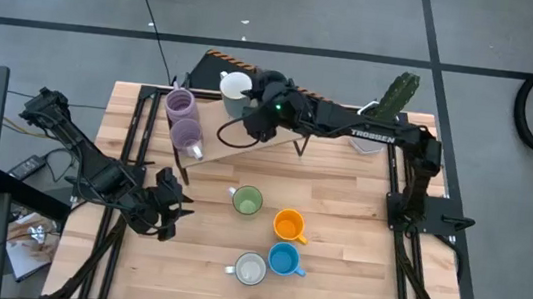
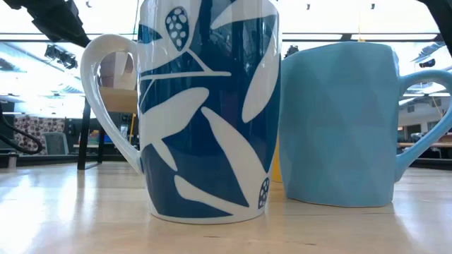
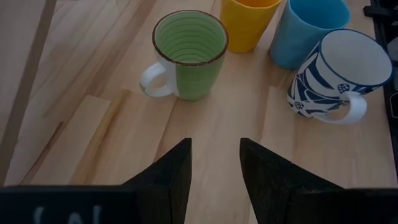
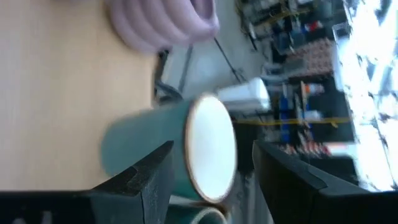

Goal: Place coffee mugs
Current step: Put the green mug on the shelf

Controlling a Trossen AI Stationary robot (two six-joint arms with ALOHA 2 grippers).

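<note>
On the raised wooden shelf (image 1: 248, 132) at the back, two purple coffee mugs (image 1: 185, 120) stand side by side. My right gripper (image 1: 251, 108) reaches in from the table's right and is part open by a mug (image 1: 236, 86) over the shelf; it is teal outside and white inside (image 4: 208, 149). Down on the table stand a green mug (image 1: 247, 201), an orange mug (image 1: 288, 224), a light blue mug (image 1: 284, 260) and a white-and-blue leaf-patterned mug (image 1: 251, 269). My left gripper (image 1: 164, 208) hangs open at the left of them, touching nothing. My right gripper holds nothing; the teal mug is just beyond its two fingers, with the mug's handle (image 4: 205, 214) turned away from the palm. The fingers (image 4: 146, 180) come nearly level from the table's right. The mug is upright, mouth up. The fingers hide whether its base rests on the shelf.
A cactus in a white pot (image 1: 390, 108) stands at the back right, beside my right arm. In the left wrist view the green mug (image 3: 189, 56) is nearest my left gripper (image 3: 214, 162), with bare wood between them. The low view is filled by the patterned mug (image 2: 205, 106) and the blue mug (image 2: 339, 120).
</note>
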